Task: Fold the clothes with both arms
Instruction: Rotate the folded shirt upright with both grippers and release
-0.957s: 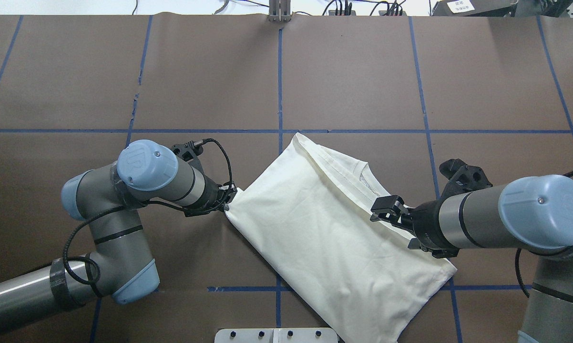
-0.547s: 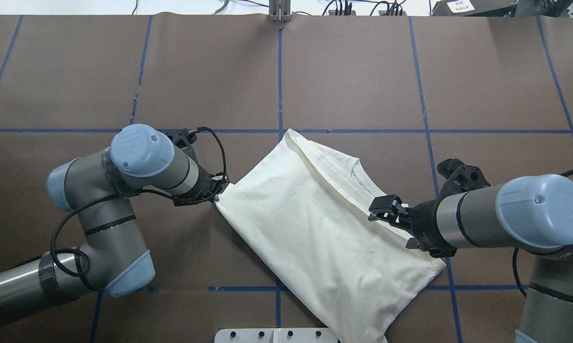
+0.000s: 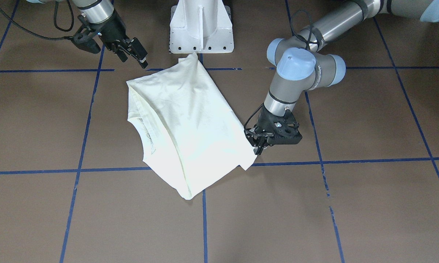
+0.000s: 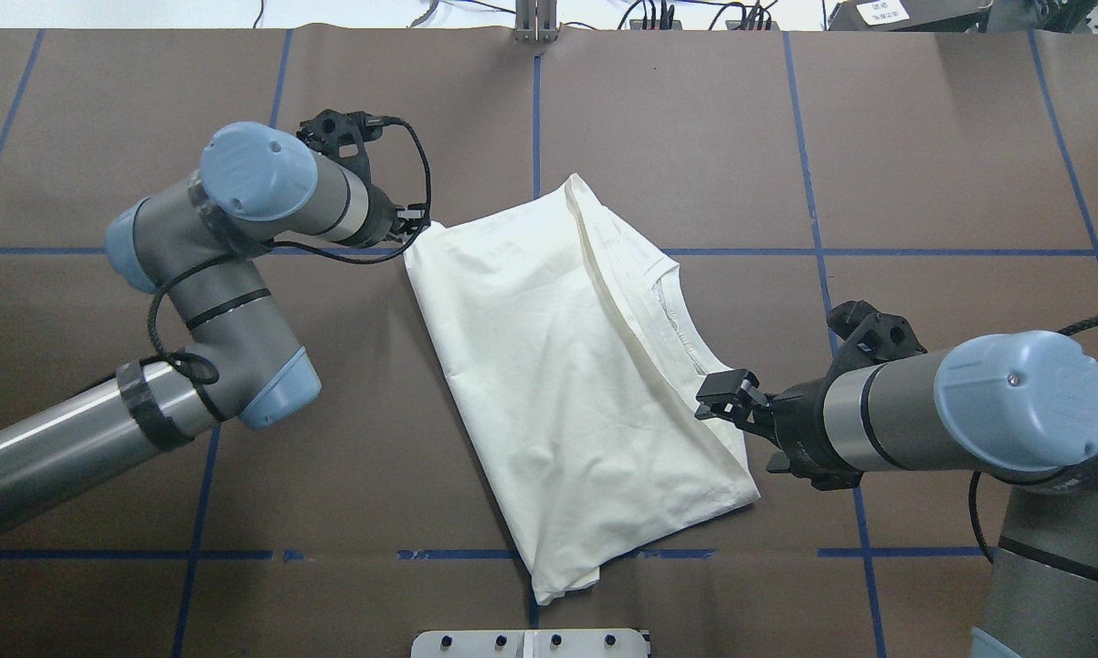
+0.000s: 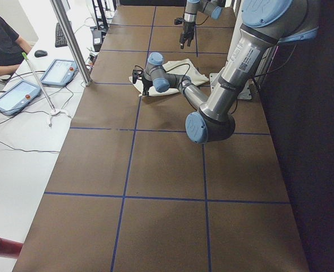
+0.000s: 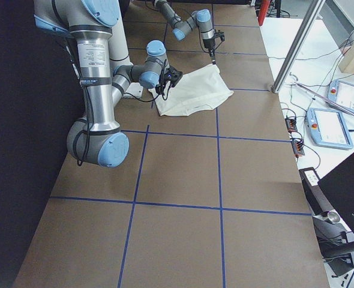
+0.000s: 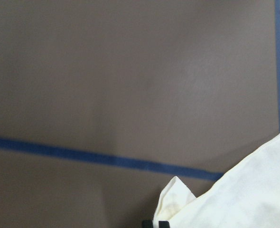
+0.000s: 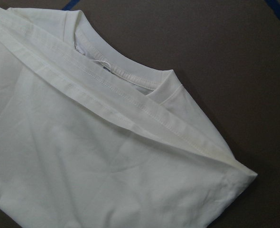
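Left gripper pinched tight on the far left corner of the T-shirt, raised a little above the table. Right gripper with fingers apart, grasping nothing, poised above the T-shirt's right edge, just nearer than the collar. T-shirt folded, plain side up, lying slantwise mid-table across the blue tape lines. Nearest point of the cloth close to the white base plate.
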Motion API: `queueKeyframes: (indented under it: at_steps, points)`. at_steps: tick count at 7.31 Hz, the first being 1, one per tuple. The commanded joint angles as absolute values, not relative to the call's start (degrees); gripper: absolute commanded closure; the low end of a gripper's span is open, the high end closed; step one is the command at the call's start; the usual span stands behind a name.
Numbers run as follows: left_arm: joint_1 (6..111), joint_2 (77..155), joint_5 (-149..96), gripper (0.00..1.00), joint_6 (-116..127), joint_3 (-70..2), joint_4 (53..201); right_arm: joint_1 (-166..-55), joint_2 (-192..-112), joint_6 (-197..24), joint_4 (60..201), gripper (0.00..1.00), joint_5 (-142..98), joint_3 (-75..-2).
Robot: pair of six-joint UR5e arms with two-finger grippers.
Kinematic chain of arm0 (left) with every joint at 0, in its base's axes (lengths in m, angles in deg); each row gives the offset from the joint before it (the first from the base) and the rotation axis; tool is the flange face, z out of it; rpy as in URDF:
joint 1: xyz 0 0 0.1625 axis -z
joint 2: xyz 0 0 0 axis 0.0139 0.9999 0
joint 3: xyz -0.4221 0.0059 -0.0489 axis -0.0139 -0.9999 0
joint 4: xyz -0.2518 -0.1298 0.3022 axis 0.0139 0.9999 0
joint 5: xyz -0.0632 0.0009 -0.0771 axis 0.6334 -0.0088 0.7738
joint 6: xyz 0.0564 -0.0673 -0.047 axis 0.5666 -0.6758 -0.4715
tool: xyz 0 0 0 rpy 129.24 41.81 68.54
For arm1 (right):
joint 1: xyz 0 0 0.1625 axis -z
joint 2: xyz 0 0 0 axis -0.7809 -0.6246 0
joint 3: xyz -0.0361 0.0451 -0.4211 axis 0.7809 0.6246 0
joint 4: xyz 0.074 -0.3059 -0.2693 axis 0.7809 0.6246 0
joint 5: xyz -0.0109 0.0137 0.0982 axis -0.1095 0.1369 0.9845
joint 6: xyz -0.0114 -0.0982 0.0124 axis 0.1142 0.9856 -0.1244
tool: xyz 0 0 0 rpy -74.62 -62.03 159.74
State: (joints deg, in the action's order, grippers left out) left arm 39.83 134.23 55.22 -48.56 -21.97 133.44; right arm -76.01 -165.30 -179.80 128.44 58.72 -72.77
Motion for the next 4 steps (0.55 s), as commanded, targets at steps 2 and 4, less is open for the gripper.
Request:
queueKeyframes:
  at_steps: [2, 4]
  points:
    - [44.1, 152.8, 56.3, 1.0, -44.6, 9.1, 147.4, -76.0, -161.2, -179.3, 128.4, 0.0, 58.6, -70.5]
    - [44.6, 152.6, 56.6, 0.01, -45.6, 7.8, 147.2, -75.8, -155.1, -179.3, 129.1, 0.0, 56.4, -66.0]
